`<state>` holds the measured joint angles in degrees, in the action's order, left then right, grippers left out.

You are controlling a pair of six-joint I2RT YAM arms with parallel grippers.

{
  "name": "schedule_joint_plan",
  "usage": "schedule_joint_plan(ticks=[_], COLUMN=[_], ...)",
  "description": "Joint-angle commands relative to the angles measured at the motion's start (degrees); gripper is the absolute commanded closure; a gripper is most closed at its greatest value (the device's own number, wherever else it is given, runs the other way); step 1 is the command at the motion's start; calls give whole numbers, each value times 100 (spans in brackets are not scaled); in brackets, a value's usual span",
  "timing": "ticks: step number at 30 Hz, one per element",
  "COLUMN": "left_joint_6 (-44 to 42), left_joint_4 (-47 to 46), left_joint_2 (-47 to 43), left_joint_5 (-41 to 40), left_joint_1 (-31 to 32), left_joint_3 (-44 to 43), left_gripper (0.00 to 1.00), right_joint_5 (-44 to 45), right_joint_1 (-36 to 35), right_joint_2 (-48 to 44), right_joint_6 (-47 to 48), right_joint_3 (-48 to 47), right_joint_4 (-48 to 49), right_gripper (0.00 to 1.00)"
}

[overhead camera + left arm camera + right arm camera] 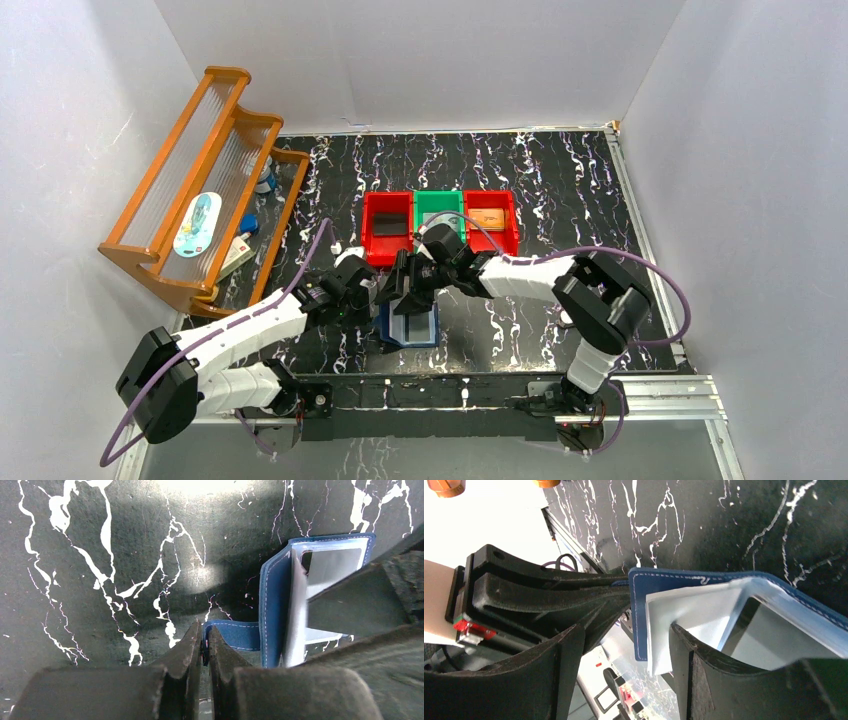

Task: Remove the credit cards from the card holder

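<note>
Navy-blue card holder (pixel 408 325) lies spread on the table, just in front of the bins, right between both grippers. The left gripper (pixel 204 632) is pinched tight on the little blue tab (pixel 232 635) sticking out of the holder's left side. The right gripper (pixel 624 630) has its jaws spread pretty wide, with the cover's corner and a pale plastic sleeve (pixel 694 610) sitting between the fingers, not squeezed as far as I can see.

Surface is a black marble-look table (pixel 560 190) with white walls all round. There's a wooden rack (pixel 200 170) on the left, then the left red bin (pixel 388 228), green bin (pixel 438 210) and right red bin (pixel 491 220) in a row.

Both arms reach forward and inward, wrists meeting over the holder.
</note>
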<state>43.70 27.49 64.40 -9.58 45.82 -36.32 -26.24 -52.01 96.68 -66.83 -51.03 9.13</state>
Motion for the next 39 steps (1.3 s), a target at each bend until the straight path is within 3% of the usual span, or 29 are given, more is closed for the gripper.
schedule_joint_plan(ticks=[1, 6, 11, 13, 17, 22, 27, 31, 36, 39], left_joint_6=[92, 313, 544, 596, 622, 386, -172, -197, 119, 167], left_joint_4=[202, 379, 650, 768, 950, 753, -105, -508, -692, -930], left_joint_2=[-125, -415, -718, -847, -1068, -1193, -1129, -736, -215, -89], left_joint_5=[-48, -220, -322, -368, -478, -137, 1036, 1769, 1816, 1916], left_joint_1=[-22, -29, -23, -23, -28, -30, -22, -21, -30, -23], left_joint_3=[40, 163, 187, 136, -34, -318, -398, -296, -79, 88], left_gripper=[100, 97, 82, 70, 63, 63, 64, 70, 85, 88], right_joint_5=[-309, -383, -151, -9, 319, 637, 874, 978, 1043, 1073], right_joint_1=[-51, -63, -69, -79, -106, -212, -291, -299, -295, -294], right_joint_2=[353, 759, 1083, 1111, 1058, 960, 919, 833, 764, 689], right_joint_6=[33, -79, -152, -81, 104, 221, 254, 225, 192, 184], right_joint_3=[-293, -373, -340, -342, -380, -350, -334, -273, -242, -236], right_joint_4=[466, 537, 111, -104, -643, -975, -1122, -1113, -1090, -1097], right_gripper=[29, 27, 29, 33, 42, 49, 53, 54, 55, 55])
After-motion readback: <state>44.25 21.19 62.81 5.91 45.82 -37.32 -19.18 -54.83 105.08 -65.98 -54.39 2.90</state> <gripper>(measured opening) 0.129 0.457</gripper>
